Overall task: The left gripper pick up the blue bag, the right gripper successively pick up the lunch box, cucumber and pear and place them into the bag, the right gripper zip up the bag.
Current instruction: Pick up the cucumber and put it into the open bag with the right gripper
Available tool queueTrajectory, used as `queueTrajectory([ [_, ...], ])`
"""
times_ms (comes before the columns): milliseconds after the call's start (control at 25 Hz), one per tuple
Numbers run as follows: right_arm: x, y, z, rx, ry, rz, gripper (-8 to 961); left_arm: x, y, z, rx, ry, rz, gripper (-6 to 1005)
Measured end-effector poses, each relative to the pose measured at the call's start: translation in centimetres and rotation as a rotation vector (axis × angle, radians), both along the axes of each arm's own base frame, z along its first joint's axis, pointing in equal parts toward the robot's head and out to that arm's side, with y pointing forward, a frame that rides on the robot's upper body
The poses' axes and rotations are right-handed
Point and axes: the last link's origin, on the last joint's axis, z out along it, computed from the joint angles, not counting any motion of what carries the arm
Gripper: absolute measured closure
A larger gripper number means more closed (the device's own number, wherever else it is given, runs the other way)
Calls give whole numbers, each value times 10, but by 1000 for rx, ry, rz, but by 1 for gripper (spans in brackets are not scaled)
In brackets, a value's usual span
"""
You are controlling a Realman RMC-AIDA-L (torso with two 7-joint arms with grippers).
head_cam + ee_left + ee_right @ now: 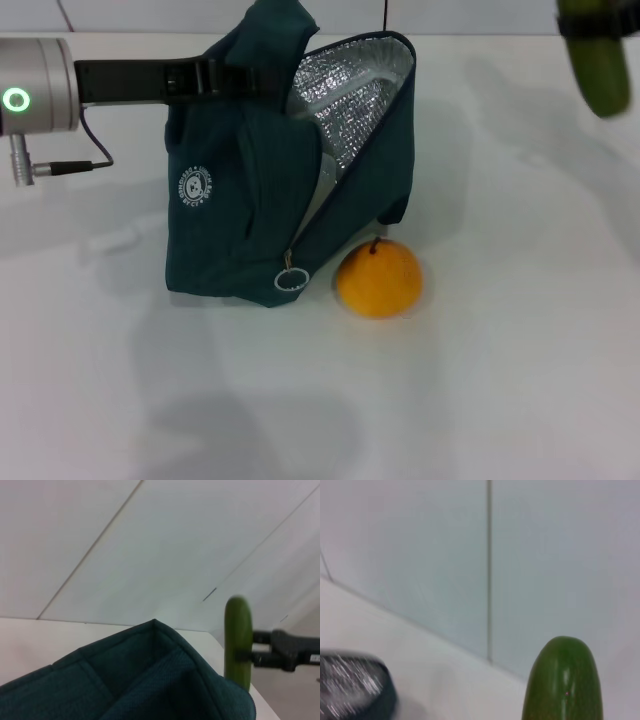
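The right gripper [590, 28] clamps the cucumber [600, 70] upright at two o'clock from the blue bag [250, 200]. The left gripper [215, 75] is closed on the bag's handle. The long cucumber could catch the rim, I think, and knock the bag against the pear [378, 280].

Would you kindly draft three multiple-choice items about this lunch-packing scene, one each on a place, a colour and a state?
1. Where does the pear sit?
A. Inside the blue bag
B. On the white table, against the bag's front
C. In the right gripper

2. What colour is the bag's lining?
A. Silver foil
B. Red
C. Black

3. What state is the cucumber in?
A. Lying on the table
B. Already in the bag
C. Held in the air, off to the bag's right

Answers:
1 B: the head view shows the pear on the table beside the blue bag.
2 A: shiny silver shows inside the open mouth.
3 C: the right gripper clamps it upright above the table, while the left gripper holds the bag's top.
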Motion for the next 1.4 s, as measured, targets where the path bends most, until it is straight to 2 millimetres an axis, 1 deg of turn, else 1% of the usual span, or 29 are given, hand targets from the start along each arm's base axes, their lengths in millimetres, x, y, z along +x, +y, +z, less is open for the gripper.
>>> queueTrajectory([
  [120,-15,-4,-1,2,96,141,318,1,0,0,-1,-1,-3,954],
  [320,-41,-16,0,3,360,404,317,3,1,0,2,-14,-7,954],
  [440,-48,-22,-2,0,465,520,317,3,0,0,2,-14,-7,954],
  [520,-49,-22,-7,-11,514,549,317,3,1,0,4,-12,-11,954],
  [640,-47,-17,-22,-47,538,537,317,4,1,0,5,-13,-14,954],
  [760,-47,-11,-41,-96,541,526,317,4,1,0,5,-14,-14,954],
  [960,-45,-7,-70,-154,517,518,317,4,1,-1,6,-19,-15,954],
  [1080,-44,-7,-81,-172,491,524,317,4,1,-1,5,-20,-14,954],
  [1160,-43,-7,-85,-174,475,529,317,4,0,-2,4,-22,-12,954],
  [1400,-32,-7,-99,-179,430,490,317,3,1,-4,4,-22,-14,954],
])
